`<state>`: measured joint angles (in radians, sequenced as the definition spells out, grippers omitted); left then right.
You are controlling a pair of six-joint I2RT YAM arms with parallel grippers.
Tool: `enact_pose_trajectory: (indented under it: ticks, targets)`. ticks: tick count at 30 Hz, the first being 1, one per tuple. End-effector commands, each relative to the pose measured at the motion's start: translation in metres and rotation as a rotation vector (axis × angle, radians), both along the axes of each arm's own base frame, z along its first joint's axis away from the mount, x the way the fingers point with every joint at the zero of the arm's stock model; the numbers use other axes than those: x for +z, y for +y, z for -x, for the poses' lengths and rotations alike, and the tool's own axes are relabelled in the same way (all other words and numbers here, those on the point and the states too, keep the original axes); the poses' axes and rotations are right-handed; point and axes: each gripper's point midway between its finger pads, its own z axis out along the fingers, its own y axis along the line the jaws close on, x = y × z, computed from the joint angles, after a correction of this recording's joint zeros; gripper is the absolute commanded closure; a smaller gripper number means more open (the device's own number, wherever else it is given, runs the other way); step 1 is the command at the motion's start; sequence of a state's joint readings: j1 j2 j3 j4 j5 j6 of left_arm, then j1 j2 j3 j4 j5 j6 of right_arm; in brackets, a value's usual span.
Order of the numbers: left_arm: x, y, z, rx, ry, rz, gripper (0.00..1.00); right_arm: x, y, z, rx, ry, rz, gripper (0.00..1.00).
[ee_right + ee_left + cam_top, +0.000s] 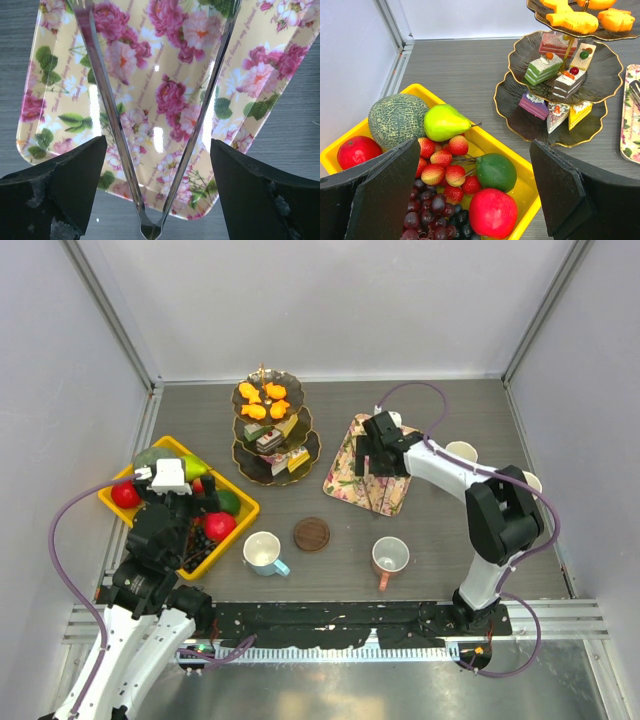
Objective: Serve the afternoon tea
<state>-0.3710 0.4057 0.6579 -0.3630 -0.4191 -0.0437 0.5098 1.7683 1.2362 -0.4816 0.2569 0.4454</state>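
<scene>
Right pincer (pixel 157 146), spread wide astride the tongs (pixel 102 100) on the floral tray (pixel 55 65), seems poised to close on them, then fetch cake slices (pixel 543 69).

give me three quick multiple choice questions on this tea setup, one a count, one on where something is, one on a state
1. How many tiers has the dark stand?
a) two b) three c) five

2. Where do the metal tongs lie?
a) on the stand's top tier b) under the stand c) on the floral tray

3. The right gripper is
a) open b) shut on the tongs c) shut on the tray

Answers:
1 b: three scalloped plates stack up the gold post.
2 c: the right wrist view shows both arms of the tongs flat on the flowered surface.
3 a: its fingers stand wide apart either side of the tongs, with a gap to each arm.
</scene>
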Motion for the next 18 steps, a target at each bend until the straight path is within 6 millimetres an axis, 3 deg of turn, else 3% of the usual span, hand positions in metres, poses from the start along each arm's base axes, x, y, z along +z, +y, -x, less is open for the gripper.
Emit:
enact_pose_trajectory:
  ticks: [1, 4, 10, 15, 18]
  targets:
    - [0.012, 0.0, -0.002, 0.001, -0.052, 0.016, 0.01, 0.056, 0.015, -0.002, 0.077, -0.109, -0.053, 0.1]
    - [0.013, -0.001, -0.002, -0.001, -0.053, 0.019, 0.01, 0.063, 0.027, 0.013, 0.155, -0.098, -0.062, 0.14]
    - [0.013, -0.001, -0.002, -0.001, -0.052, 0.017, 0.01, 0.063, 0.079, 0.066, 0.389, -0.026, -0.155, 0.2]
    - [0.013, 0.0, -0.002, 0.001, -0.053, 0.017, 0.01, 0.04, 0.117, 0.108, 0.512, 0.087, -0.191, 0.21]
    - [0.012, 0.0, -0.002, 0.002, -0.049, 0.017, 0.01, 0.021, 0.12, 0.118, 0.516, 0.139, -0.173, 0.23]
